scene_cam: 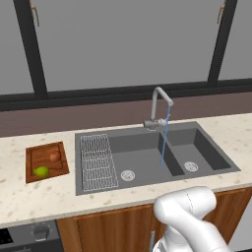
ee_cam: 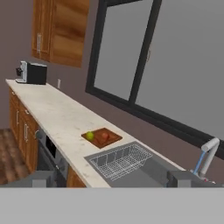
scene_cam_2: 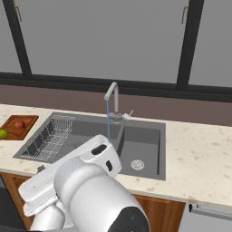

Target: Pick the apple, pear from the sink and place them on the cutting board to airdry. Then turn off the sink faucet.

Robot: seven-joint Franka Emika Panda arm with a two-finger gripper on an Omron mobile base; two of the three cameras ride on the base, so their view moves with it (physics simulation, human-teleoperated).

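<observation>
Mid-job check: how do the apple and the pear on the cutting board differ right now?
The apple is red; the pear is yellow-green. The apple sits toward the back of the cutting board, nearer the window, while the pear lies at the board's front edge, nearer the robot. Against the reddish wood the apple is hard to see; the pear stands out. Both rest on the board, about the same size.

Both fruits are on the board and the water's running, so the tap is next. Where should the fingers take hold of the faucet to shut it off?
Best bet is the small side lever at the base of the sink faucet, not the thin curved spout. It sticks out sideways toward the smaller basin, so come down from above on that side with the open gripper, one finger either side of it.
</observation>
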